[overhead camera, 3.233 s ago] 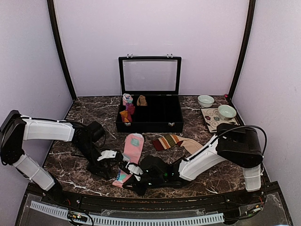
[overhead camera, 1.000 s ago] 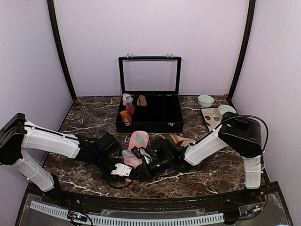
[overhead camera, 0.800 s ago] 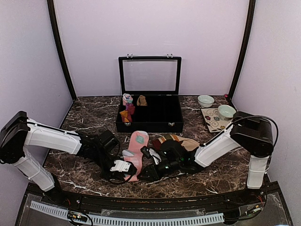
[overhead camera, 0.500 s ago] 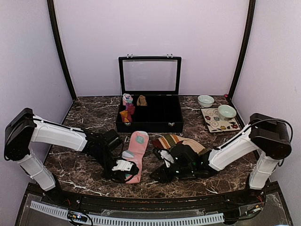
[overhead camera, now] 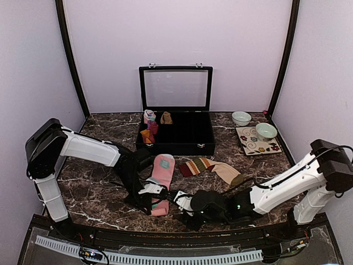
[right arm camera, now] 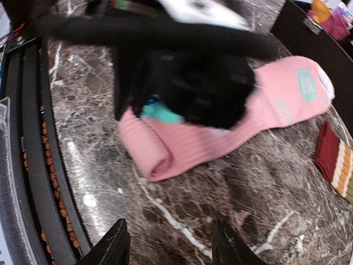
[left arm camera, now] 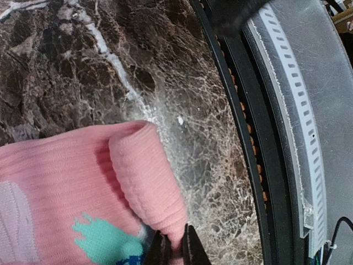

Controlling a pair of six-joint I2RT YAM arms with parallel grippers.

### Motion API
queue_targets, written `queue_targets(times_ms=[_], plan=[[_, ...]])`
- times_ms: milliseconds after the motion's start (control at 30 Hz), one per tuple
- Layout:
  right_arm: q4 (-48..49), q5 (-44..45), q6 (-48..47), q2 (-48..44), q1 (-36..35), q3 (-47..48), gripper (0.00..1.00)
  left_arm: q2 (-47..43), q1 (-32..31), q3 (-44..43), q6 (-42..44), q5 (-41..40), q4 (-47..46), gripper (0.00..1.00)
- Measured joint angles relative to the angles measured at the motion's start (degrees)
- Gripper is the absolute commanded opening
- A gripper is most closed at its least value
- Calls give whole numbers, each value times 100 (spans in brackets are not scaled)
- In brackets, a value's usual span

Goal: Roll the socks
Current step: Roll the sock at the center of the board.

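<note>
Tightly, left claw (left arm camera: 174, 247) pinches ribbed pink sock (left arm camera: 66, 176), end rolled; right claw (right arm camera: 170, 233) gapes.

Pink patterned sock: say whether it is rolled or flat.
Partly rolled. The long pink patterned sock has its near end curled into a small roll, pinched by the left hand; the rest lies flat.

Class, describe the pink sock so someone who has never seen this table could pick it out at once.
Find the open black case at the back of the table; in front of it lie two long socks. The pink sock is the left one, its near end rolled, unlike the flat striped sock beside it.
</note>
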State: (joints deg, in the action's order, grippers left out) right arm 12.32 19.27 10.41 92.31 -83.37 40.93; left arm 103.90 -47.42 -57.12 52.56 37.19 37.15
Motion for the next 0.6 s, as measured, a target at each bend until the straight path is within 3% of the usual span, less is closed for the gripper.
queue_targets(times_ms=[233,600], plan=[[-267,-264,-929,909,-411,896,51,614,127,-553,212,472,675,0],[146,-761,-2055,1622,-192,1438,47,835,203,-726,387,643,1088,0]])
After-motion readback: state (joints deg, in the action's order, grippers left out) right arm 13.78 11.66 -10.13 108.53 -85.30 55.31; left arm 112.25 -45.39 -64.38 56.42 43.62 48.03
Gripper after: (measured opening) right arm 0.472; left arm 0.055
